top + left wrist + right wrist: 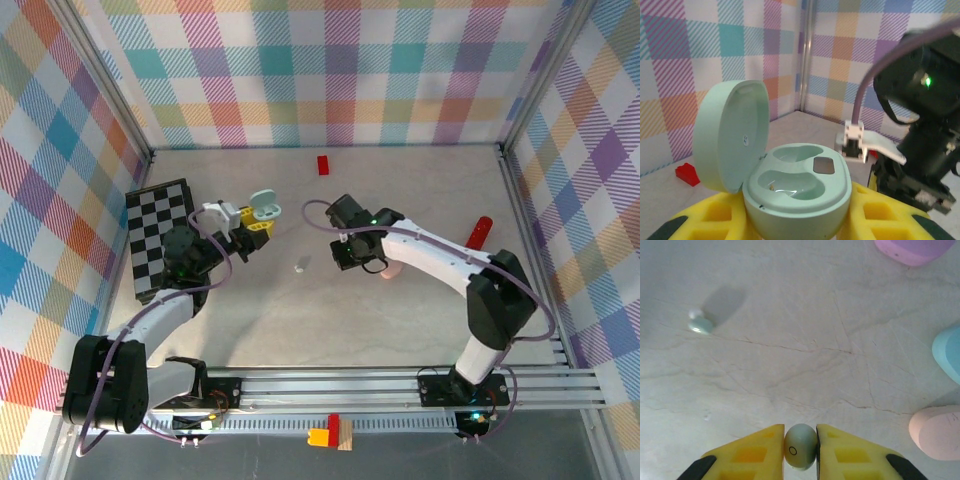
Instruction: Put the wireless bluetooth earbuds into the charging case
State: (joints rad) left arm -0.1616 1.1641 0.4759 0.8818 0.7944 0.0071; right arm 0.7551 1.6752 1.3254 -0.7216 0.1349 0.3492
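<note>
Transfer step, looks like. Pinching mint earbud (800,445) in right gripper (800,460), low over table (815,340). Clamping open-lidded mint charging case (797,192) in left gripper (252,232). Next: carry bud over, line up with empty well, seat gently. Second bud (701,326) loose on table.

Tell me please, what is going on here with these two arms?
The left pincer holds an open pale mint charging case, lid raised, and both wells look empty. The right pincer is shut on a small mint earbud above the table. A second earbud lies loose on the table, apart from both arms.
</note>
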